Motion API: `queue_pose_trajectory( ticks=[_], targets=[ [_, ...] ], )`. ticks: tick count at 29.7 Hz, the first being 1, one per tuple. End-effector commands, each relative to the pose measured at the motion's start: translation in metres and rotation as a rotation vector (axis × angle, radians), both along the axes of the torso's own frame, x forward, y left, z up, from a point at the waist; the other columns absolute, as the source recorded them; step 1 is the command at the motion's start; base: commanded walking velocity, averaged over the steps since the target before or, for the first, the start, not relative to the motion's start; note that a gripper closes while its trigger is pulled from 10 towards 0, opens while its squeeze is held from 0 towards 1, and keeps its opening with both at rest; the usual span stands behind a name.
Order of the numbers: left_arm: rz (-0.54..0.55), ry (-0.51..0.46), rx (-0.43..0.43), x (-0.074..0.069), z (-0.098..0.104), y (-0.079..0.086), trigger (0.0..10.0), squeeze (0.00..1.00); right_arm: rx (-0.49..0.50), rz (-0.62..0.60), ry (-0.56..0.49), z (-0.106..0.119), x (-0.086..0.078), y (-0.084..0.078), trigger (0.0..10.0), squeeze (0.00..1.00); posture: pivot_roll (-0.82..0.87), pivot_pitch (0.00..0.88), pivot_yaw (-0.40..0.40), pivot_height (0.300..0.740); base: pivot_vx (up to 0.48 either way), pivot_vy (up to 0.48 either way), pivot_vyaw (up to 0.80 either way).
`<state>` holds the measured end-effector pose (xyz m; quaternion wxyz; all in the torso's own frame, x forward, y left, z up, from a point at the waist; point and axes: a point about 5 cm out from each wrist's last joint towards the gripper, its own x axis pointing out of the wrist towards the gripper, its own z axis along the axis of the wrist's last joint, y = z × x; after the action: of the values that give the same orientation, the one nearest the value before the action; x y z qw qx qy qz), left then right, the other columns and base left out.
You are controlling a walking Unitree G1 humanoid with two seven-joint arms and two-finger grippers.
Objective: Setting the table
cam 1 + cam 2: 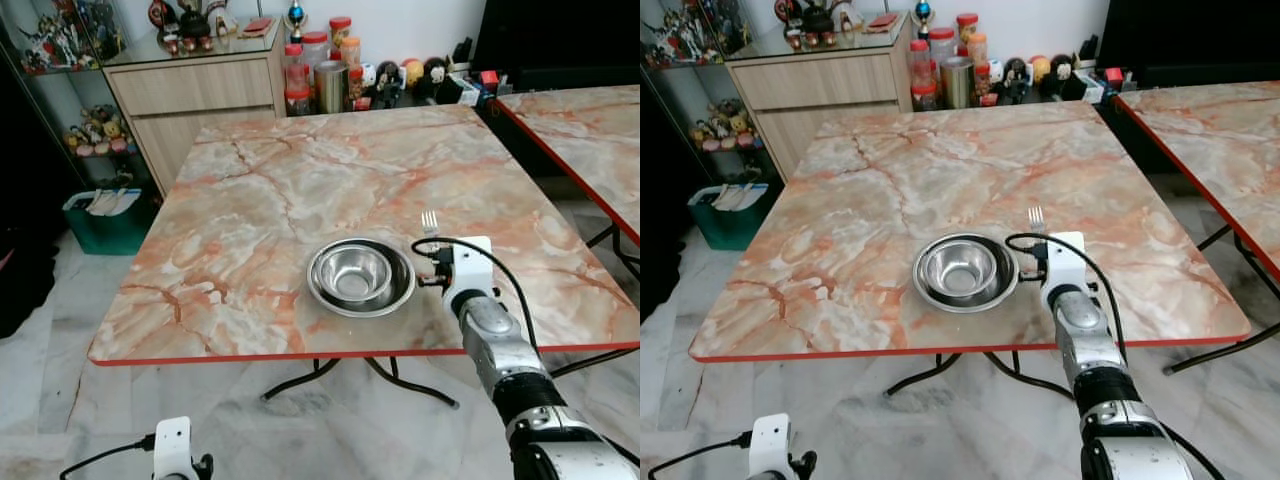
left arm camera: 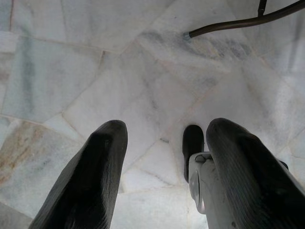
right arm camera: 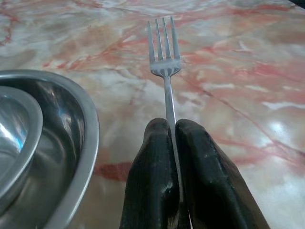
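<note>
A steel bowl [image 1: 350, 271] sits inside a wider steel dish [image 1: 398, 290] near the front edge of the marble table [image 1: 300, 190]. Just to the right of them my right gripper [image 3: 172, 131] is shut on a metal fork [image 3: 163, 47], whose tines [image 1: 430, 220] point away from me over the tabletop. The fork hangs just beside the dish rim [image 3: 88, 143]; I cannot tell if it touches the table. My left gripper [image 2: 162, 143] hangs open low at my left side, over the floor.
Jars and figurines [image 1: 330, 70] stand behind the far table edge by a wooden cabinet [image 1: 200, 90]. A second marble table [image 1: 590, 130] stands at the right. A green bin [image 1: 105, 215] sits on the floor to the left. Table legs [image 1: 330, 375] run below.
</note>
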<state>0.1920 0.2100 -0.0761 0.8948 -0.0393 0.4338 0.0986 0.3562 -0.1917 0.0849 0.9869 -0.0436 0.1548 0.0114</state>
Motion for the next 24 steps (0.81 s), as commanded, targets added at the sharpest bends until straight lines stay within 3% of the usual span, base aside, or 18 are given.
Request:
queue_pose_trajectory(
  ticks=[1, 4, 24],
  targets=[
    [0.01, 0.018, 0.012, -0.002, 0.0, 0.005, 10.0, 0.0, 0.01, 0.023, -0.001, 0.005, 0.005, 0.004, 10.0, 0.0, -0.02, 0.0, 0.073, 0.74, 0.0, 0.0, 0.0],
    [0.007, 0.017, 0.012, 0.0, 0.0, 0.003, 10.0, 0.0, 0.01, 0.069, 0.029, 0.0, 0.004, 0.01, 10.0, 0.0, -0.02, 0.0, 0.072, 0.74, 0.0, 0.0, 0.0],
    [0.005, 0.017, 0.011, 0.004, 0.001, -0.001, 10.0, 0.0, 0.021, 0.065, 0.066, -0.009, 0.001, 0.008, 10.0, 0.0, -0.02, 0.0, 0.073, 0.74, 0.0, 0.0, 0.0]
  ],
)
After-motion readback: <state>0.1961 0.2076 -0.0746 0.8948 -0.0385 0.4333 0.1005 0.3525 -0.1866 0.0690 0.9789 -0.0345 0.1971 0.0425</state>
